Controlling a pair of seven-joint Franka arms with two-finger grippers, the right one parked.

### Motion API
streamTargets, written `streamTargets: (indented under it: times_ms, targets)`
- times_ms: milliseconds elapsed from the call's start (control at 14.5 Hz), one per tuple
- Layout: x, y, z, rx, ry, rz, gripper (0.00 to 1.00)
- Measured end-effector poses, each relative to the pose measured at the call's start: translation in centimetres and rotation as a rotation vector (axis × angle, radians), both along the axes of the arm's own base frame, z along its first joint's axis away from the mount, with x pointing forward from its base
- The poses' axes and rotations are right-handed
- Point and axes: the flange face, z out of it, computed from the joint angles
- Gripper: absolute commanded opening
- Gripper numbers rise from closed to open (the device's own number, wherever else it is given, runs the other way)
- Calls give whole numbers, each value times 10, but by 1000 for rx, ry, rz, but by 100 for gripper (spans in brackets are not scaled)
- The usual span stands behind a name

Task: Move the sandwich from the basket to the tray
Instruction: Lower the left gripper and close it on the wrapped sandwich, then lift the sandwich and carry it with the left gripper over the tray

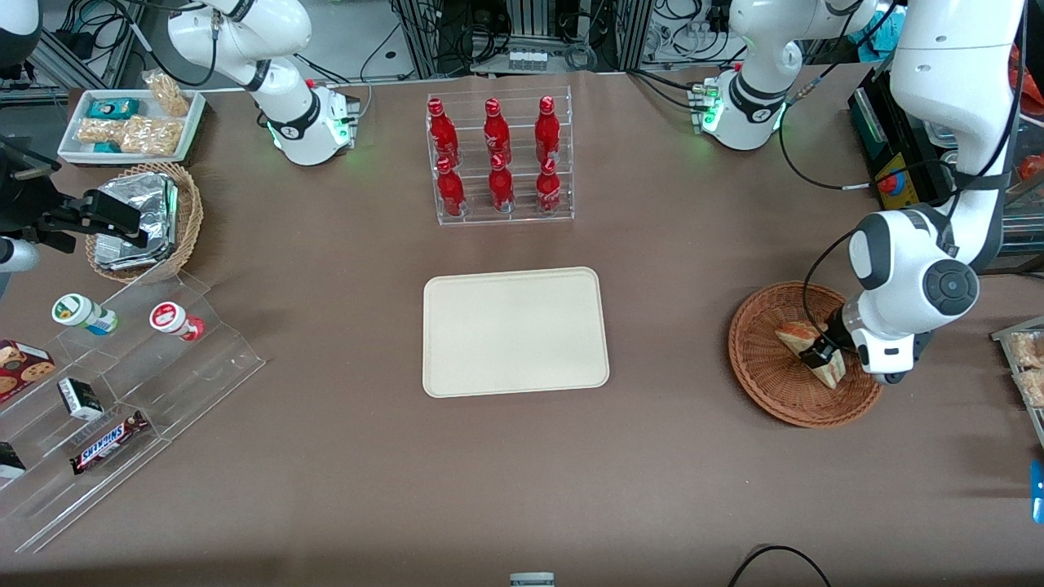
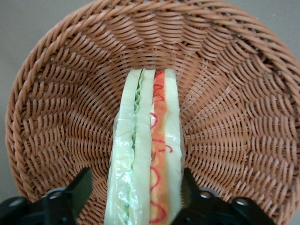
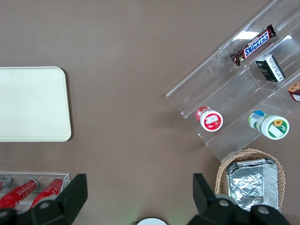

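The sandwich (image 1: pixel 798 336), a clear-wrapped wedge of pale bread with green and red-orange filling, lies in the wide reddish-brown wicker basket (image 1: pixel 767 371) toward the working arm's end of the table. My gripper (image 1: pixel 820 352) is down in the basket and open, one finger on each side of the sandwich. In the left wrist view the sandwich (image 2: pixel 147 140) runs between the black fingers (image 2: pixel 82 187), with a small gap at one finger, and the basket (image 2: pixel 61 117) fills the frame around my gripper (image 2: pixel 137 178). The cream tray (image 1: pixel 515 331) lies bare at the table's middle and also shows in the right wrist view (image 3: pixel 33 103).
A clear rack of red bottles (image 1: pixel 499 159) stands farther from the camera than the tray. Toward the parked arm's end are a tan basket of foil packets (image 1: pixel 147 216), a white snack tray (image 1: pixel 130 122) and a stepped acrylic display (image 1: pixel 122 383). Another snack tray (image 1: pixel 1024 359) sits at the working arm's edge.
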Motion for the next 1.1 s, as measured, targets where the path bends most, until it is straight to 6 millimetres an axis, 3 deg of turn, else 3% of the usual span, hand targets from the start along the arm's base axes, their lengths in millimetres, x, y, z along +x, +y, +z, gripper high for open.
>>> streamTargets:
  times_ms: [138,276,552,759,1103]
  targets:
    - [1,-2,5,-1,10,-2,3]
    - [4,-8,26,-5,36,-18,1]
    - [9,-59,85,-29,88,-255,4]
    - [11,-119,100,-60,73,-512,3]
    - [-9,-269,86,-132,67,-709,0]
